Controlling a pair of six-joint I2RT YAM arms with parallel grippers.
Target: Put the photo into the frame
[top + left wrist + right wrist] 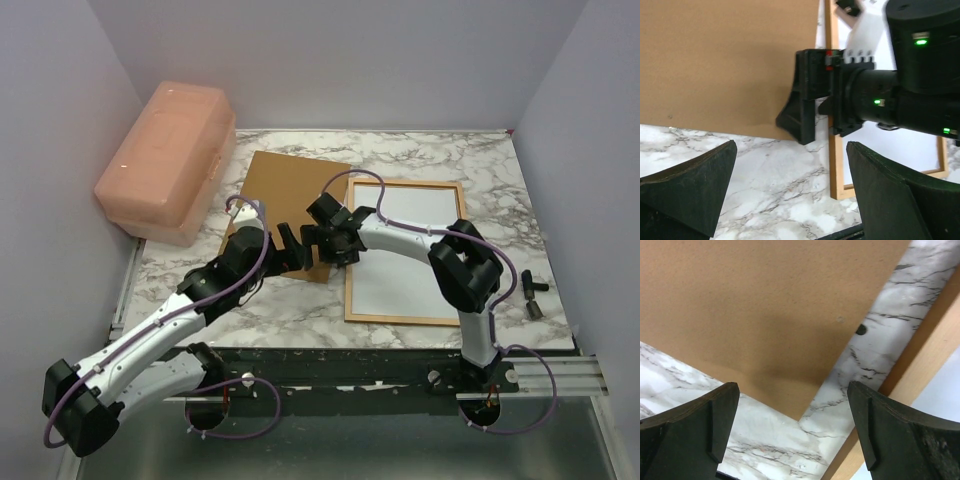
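The frame [405, 183] lies flat on the right half of the marble table, and a plain white surface [405, 255] fills its opening. No printed side of the photo shows in any view. My left gripper [292, 250] is open and high over the near right corner of the brown backing board [290, 200]. The right gripper [317, 232] is open too and faces it from the frame's side. In the left wrist view the left gripper [790, 165] holds nothing, with the frame's rail [836, 165] to its right. The right gripper [792, 405] spans the board's corner [765, 305] and bare marble, with the frame [930, 365] to its right.
A pink plastic box [165, 160] stands at the back left against the wall. Two small black parts [535, 297] lie at the table's right edge. The right arm's wrist [890, 100] hangs close in front of the left gripper. Walls enclose the table on three sides.
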